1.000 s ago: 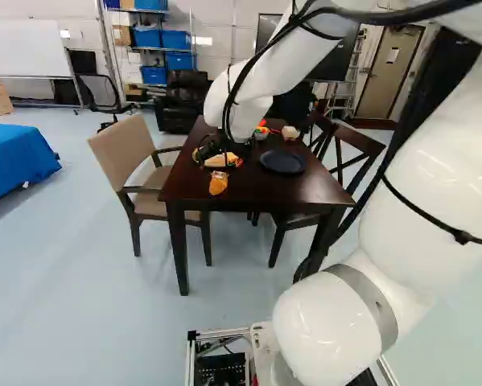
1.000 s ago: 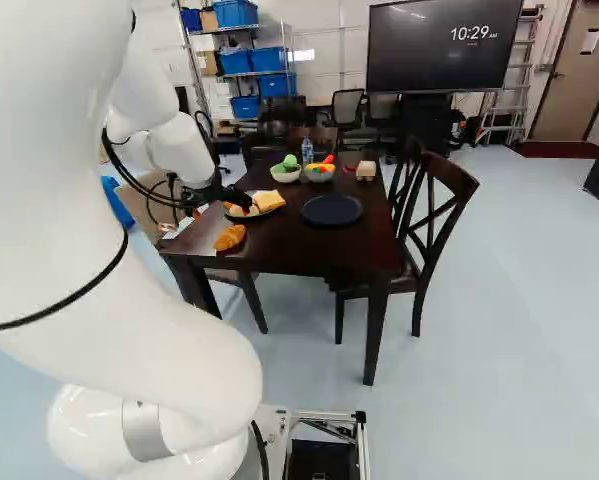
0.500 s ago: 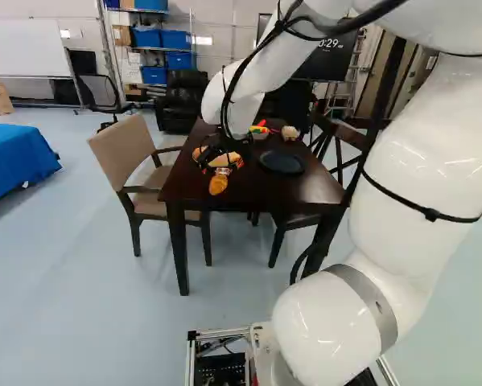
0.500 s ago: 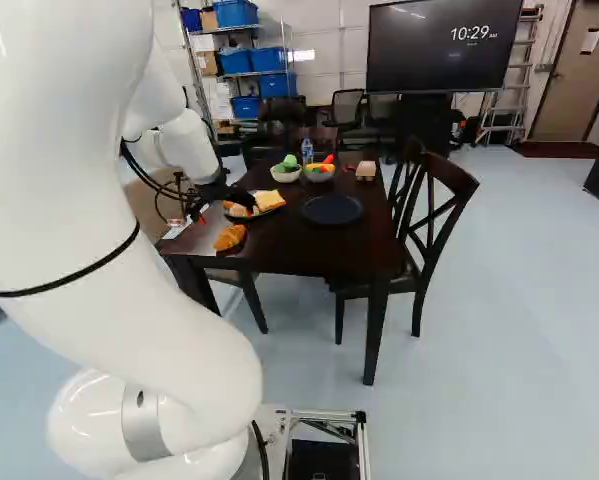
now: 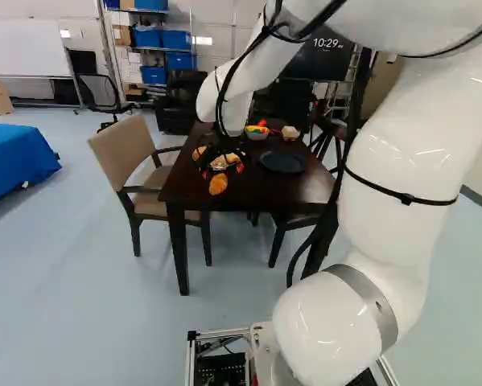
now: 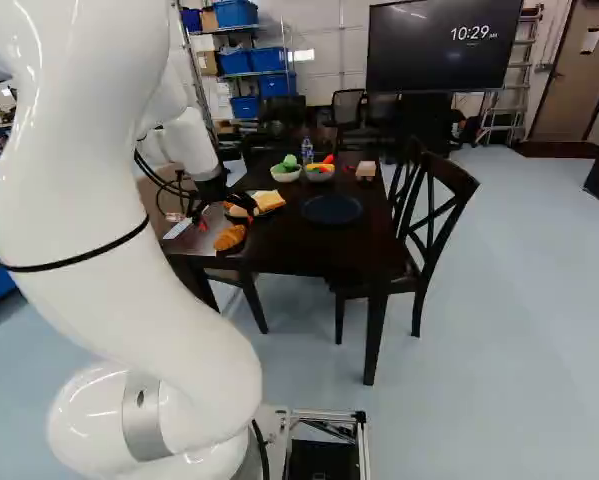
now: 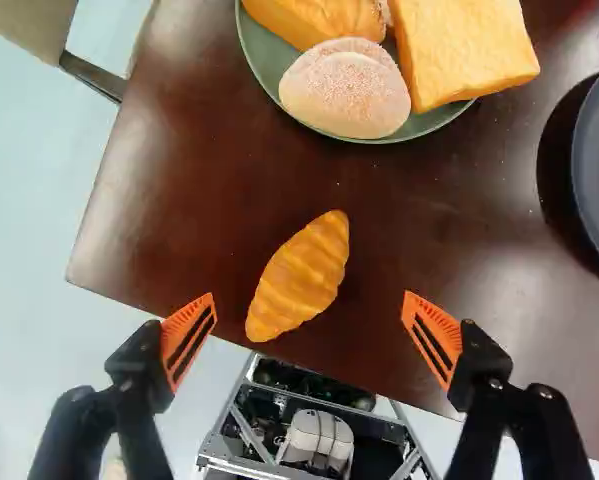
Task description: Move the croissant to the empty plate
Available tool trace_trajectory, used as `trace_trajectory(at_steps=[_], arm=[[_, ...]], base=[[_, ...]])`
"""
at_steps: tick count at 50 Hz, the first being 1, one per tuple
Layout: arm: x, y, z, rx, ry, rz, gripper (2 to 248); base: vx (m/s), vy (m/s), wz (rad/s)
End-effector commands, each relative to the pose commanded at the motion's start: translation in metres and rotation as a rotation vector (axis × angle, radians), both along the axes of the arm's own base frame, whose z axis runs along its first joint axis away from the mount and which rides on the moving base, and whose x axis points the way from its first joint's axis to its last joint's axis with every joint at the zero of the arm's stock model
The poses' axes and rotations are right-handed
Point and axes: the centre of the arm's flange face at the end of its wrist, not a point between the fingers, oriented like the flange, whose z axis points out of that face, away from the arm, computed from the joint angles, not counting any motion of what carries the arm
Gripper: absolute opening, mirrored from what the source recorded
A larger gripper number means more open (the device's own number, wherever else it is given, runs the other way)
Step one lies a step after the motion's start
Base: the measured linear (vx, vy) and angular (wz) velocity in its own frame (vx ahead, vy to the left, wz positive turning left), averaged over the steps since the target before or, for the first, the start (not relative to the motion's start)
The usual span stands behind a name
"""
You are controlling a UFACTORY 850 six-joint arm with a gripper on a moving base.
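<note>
"Where's the croissant [image 7: 301,278]?"
"On the table [image 6: 279,258], close to the near edge and toward the near left corner. It lies slantwise, one tip toward that edge, the other toward the green plate [image 7: 434,122]"
"And the gripper [image 5: 221,170], what's it doing?"
"Open wide, over that end of the table. In the wrist view the croissant shows between the two orange pads [image 7: 431,335], nearer one than the other, and neither touches it"
"So nothing's gripped?"
"Nothing. The croissant is on the wood"
"What's on the green plate, then?"
"A bun [image 7: 344,88], a bread slice [image 7: 464,45] and a roll [image 7: 314,15]. It sits near the left edge, farther in than the croissant, just apart from it"
"And the empty plate?"
"The dark plate [image 6: 331,208]? Right of the green one, toward the right edge, about midway between near and far, with nothing on it"
"Anything past that?"
"Two bowls, one with green food [image 6: 286,174], one with mixed colours [image 6: 320,173], side by side toward the far edge. A bottle [image 6: 307,150] stands behind them, and a pale block [image 6: 366,171] is near the far right corner"
</note>
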Motion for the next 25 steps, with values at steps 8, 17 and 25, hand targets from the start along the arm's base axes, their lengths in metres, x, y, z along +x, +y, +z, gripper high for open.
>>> trace_trajectory(at_steps=[8,17,25], arm=[[-0.0009,-0.0002,-0.0003,0.022,0.016,-0.079,247],[-0.0022,-0.0007,-0.0008,0.045,0.039,-0.169,247],[-0.0039,-0.0015,-0.0014,0.055,0.062,-0.245,247]], base=[[0.0,0.0,0.0],[0.0,0.0,0.0],[0.0,0.0,0.0]])
